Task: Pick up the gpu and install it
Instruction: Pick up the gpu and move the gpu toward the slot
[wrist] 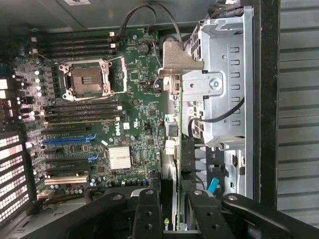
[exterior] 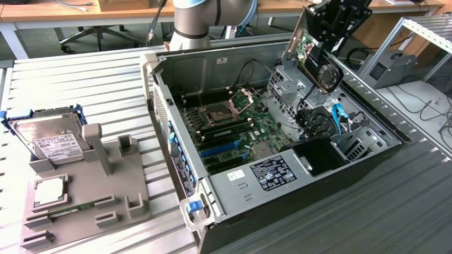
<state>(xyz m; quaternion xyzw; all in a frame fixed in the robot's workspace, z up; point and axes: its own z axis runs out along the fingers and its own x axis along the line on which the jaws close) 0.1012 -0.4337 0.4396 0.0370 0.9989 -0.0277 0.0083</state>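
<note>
**Green card held over the open computer**

Green board and black fan mark the graphics card (exterior: 321, 69), which hangs in the air above the open computer case (exterior: 164, 114), over the side at the exterior view's right. The gripper (exterior: 326, 37) is closed on its upper part, one finger on each flat face. In the wrist view the card (wrist: 174, 174) sits edge-on between the two black fingers (wrist: 148, 209).

The card's long axis lies roughly level under the gripper, from the back left to the front right in the exterior view. The fan face looks toward the exterior view's right. The silver end bracket (exterior: 293, 39) is on the side toward that view's left. In the wrist view the bracket (wrist: 177, 62) is the far end of the card, close to the grey drive cage (wrist: 224, 74) and above the motherboard (wrist: 129, 99).

The gripper covers the card's top in the exterior view, and its own upper part is cut off by the frame. In the wrist view the card is a thin edge, so neither face can be read. I cannot make out the contact strip, nor which slot lies beneath it. Well apart, a hard drive (exterior: 50, 140) leans in a grey holder (exterior: 106, 196).
</note>
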